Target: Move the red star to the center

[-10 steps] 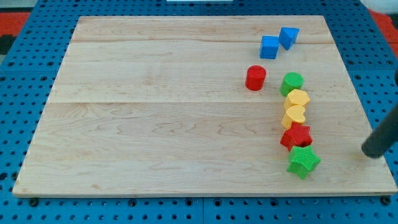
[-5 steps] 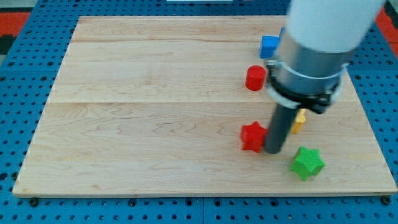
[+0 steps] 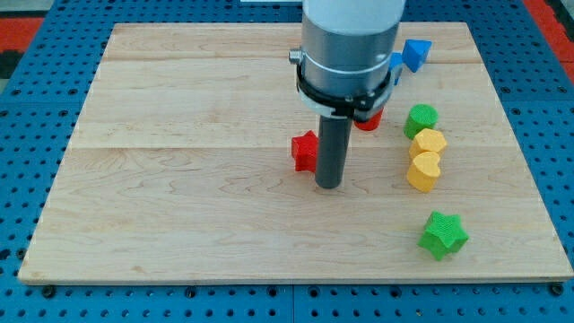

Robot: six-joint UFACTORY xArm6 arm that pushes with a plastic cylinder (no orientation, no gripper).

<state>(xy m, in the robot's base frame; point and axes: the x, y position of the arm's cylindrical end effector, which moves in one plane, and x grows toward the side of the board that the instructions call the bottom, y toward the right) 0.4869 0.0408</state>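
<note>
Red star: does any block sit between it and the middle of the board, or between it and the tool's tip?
Nothing visible does. The red star lies right against my tip, on its view's-left side, about at the wooden board's middle. The other blocks all lie to the view's right of the tool.

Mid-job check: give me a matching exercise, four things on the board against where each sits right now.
Things:
1. red star
2. green star
3. my tip
4. blue block

Places:
A. near the view's top edge, right of the arm
B. near the board's middle, touching the rod's left side
C. lower right, alone below the yellow blocks
D. just right of and slightly below the red star

Pairs: 1-B, 2-C, 3-D, 4-A
</note>
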